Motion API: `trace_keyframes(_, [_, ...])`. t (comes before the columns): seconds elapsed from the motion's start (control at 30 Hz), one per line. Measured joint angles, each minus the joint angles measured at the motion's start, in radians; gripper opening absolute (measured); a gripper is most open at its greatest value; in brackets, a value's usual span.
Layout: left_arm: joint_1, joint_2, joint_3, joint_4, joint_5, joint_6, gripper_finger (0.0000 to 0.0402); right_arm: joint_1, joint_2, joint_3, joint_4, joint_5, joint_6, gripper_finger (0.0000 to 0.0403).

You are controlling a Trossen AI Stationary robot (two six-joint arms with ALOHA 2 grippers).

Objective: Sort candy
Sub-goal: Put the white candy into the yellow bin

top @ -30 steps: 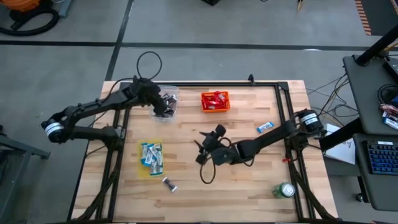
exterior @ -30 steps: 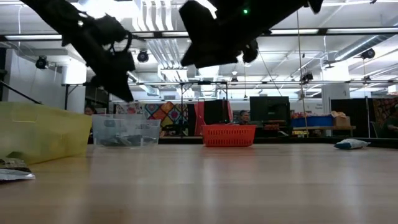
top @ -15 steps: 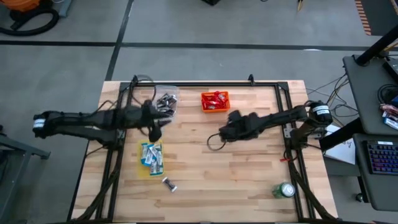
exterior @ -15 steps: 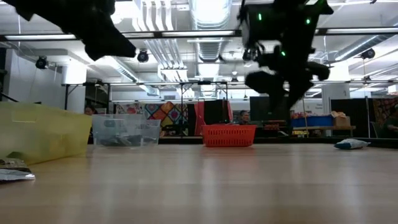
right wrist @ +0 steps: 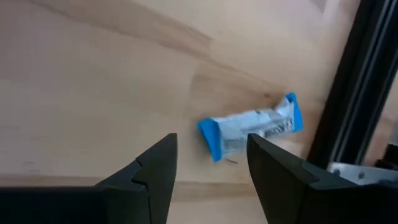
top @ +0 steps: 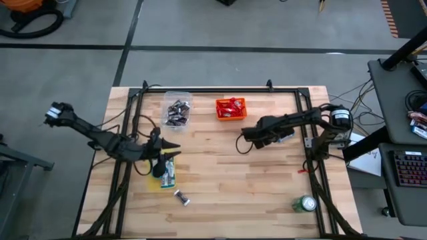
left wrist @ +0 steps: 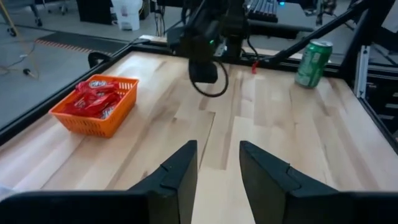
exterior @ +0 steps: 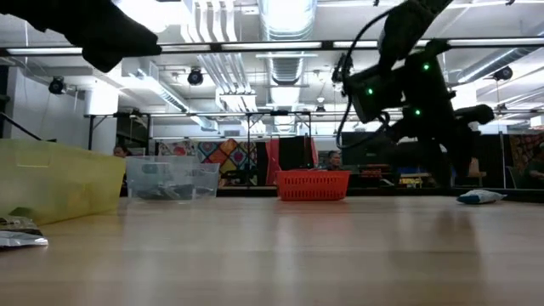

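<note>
Two stray candies remain loose on the table as the sorting nears its close. One, a blue-and-white bar, lies on the bare wood near the right-hand frame rail, and the right gripper hovers just short of it, fingers parted and holding nothing. From above, that gripper sits to the right of the orange bin, which holds the red candies. The other stray, a dark-wrapped bar, lies at the near left of the table, just beyond the yellow bin with its blue-and-white bars. The left gripper hangs over that yellow bin, its fingers apart and empty. A clear bin at the far left holds dark and silver pieces; a green can stands at the near right corner.

The step in hand looks like the pickup of the blue-and-white bar. Done well, the right gripper should turn so its fingers straddle the bar across its narrow width, descend until the tips almost touch the wood, and close on the middle of the wrapper, keeping clear of the rail
</note>
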Motion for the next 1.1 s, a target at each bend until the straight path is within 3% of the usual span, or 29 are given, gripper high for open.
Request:
trace_keyframes(0.63, [-0.026,0.09,0.032,0.025,-0.028,0.017,0.0103,-0.127,0.0,-0.117,0.07,-0.032,-0.145,0.018])
trace_keyframes(0.9, [-0.026,0.114,0.031,0.037,-0.028,0.019,0.0103,-0.126,-0.005,-0.154,0.142,-0.044,-0.161,0.0132])
trace_keyframes(1.1, [-0.026,0.117,0.031,0.037,-0.028,0.015,0.0103,-0.126,-0.003,-0.156,0.158,-0.05,-0.165,0.0058])
